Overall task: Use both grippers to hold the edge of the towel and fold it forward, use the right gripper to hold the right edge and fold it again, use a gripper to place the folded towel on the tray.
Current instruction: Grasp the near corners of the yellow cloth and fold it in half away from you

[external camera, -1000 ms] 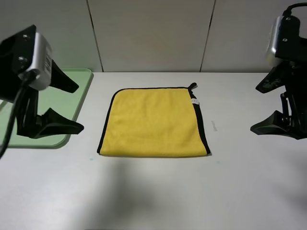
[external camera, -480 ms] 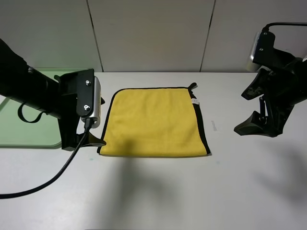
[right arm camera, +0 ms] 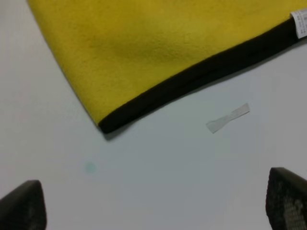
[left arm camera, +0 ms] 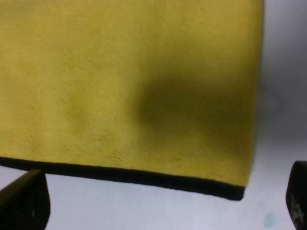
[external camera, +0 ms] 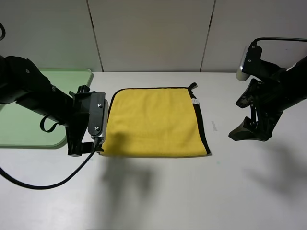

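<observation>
A flat, matte white table (external camera: 158,191) fills most of the exterior view. On its far left lies the tray (external camera: 19,129), a pale green smooth plastic rectangle with rounded corners and a low raised rim. The towel (external camera: 153,122) lies spread flat at the table's middle, well clear of the tray: 1 square of fuzzy yellow microfibre. The edge of the towel (external camera: 205,132) is a thin black trim, seen on the left, far and right sides.

The 2 arms are black and jointed, with loose black cables. The left gripper (external camera: 88,146) hangs low just beside the towel's left edge, close to the near left corner. Its jaws are spread wide and hold nothing; in the left wrist view both dark fingertips (left arm camera: 24,203) sit over bare table outside the trim. The right gripper (external camera: 244,115) hovers over bare table apart from the towel's right edge, also spread wide and empty.

A small white label (external camera: 194,101) sits on the right trim, and a black loop tab (external camera: 193,86) pokes from the far right corner. A tiny crumpled pale strip (right arm camera: 229,117) lies on the table beside the right edge.
</observation>
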You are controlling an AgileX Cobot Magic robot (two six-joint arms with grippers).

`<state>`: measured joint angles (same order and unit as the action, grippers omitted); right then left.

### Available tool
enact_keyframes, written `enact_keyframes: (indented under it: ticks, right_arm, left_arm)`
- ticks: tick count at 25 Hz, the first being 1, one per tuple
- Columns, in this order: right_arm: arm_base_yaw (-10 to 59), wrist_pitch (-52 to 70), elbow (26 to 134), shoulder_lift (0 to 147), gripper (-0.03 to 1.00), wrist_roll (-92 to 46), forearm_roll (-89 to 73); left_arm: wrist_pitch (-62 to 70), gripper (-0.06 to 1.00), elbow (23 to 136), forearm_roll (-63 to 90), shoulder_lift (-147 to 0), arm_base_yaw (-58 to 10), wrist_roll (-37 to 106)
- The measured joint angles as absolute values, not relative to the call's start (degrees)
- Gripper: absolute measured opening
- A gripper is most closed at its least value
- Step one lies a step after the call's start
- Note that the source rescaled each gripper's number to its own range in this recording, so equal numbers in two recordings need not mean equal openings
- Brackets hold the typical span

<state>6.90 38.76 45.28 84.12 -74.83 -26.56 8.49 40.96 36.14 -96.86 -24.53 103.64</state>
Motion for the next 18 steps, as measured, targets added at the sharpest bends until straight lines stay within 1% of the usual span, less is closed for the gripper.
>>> enact_keyframes:
  ticks: [4, 18]
  right_arm:
    - [6.9, 37.9, 45.28, 85.48, 1.0, -74.83, -26.83]
    - [6.9, 36.6, 45.28, 86.33, 1.0, -75.06, -27.14]
  left_arm:
    - [8.15, 0.98, 40.96, 36.14, -97.88, -24.53, 107.56]
    - [9.54, 0.98, 40.98, 36.12, -99.11, -24.53, 114.72]
